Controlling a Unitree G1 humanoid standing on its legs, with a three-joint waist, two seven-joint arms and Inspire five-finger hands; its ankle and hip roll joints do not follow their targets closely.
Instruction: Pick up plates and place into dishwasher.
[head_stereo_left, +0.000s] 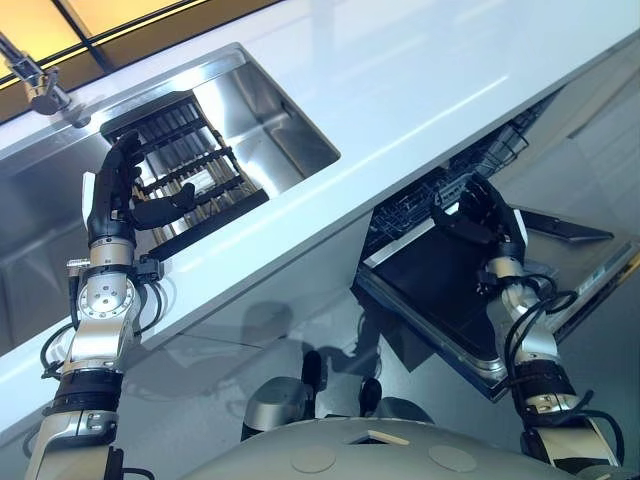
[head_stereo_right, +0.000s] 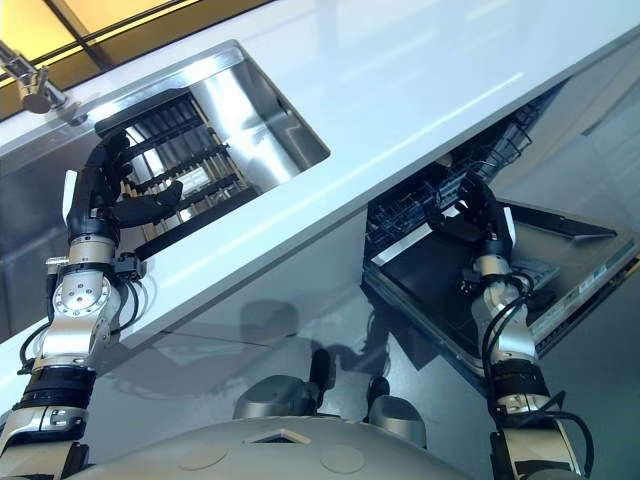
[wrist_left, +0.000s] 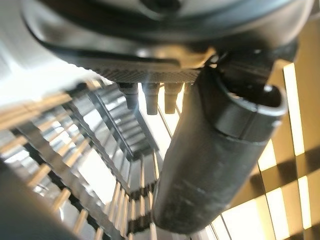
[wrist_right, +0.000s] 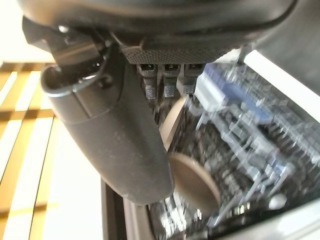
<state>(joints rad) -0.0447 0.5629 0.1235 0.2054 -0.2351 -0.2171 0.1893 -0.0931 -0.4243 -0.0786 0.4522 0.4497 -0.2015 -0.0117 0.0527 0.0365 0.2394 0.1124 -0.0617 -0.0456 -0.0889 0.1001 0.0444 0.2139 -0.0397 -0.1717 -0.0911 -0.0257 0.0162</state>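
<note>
A white counter (head_stereo_left: 420, 80) is running past a steel sink (head_stereo_left: 270, 120) holding a dark rack (head_stereo_left: 190, 170), a tap (head_stereo_left: 35, 80) standing behind.

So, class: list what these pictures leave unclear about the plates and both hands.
- Plates in the sink rack: left hand covers it in the eye views; none made out.
- Dishwasher rack: blurred in the right wrist view; tan round shapes may be plates.
- Right hand: nothing unclear, open and empty.
</note>
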